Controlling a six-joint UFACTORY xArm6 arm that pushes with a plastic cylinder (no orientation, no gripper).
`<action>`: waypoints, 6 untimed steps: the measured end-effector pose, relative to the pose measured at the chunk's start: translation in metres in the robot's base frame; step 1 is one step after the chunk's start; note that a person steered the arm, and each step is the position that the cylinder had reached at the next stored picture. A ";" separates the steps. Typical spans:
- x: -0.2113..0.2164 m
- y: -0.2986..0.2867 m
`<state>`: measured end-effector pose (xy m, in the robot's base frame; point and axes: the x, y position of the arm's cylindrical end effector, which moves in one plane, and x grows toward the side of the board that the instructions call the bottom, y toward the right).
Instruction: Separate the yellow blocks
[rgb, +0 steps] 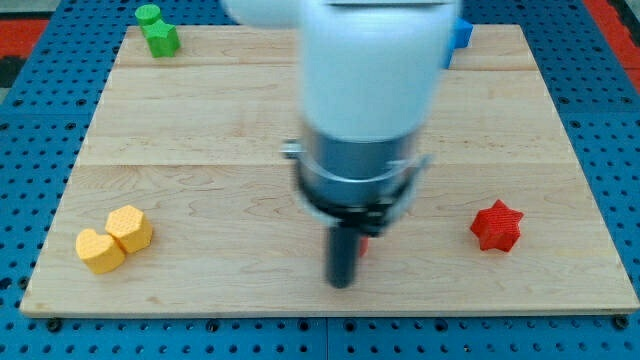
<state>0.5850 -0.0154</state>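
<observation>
Two yellow blocks sit touching at the view's lower left of the wooden board: a yellow hexagon-like block and a yellow heart-like block just below-left of it. My tip is near the board's bottom middle, far to the right of the yellow blocks. A small red block peeks out just right of the rod, mostly hidden.
A red star block lies at the right. A green block sits at the top left corner. A blue block shows at the top, partly hidden by the arm. The arm's white and grey body covers the board's middle.
</observation>
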 end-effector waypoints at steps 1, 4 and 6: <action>-0.025 -0.032; -0.028 0.028; -0.018 -0.100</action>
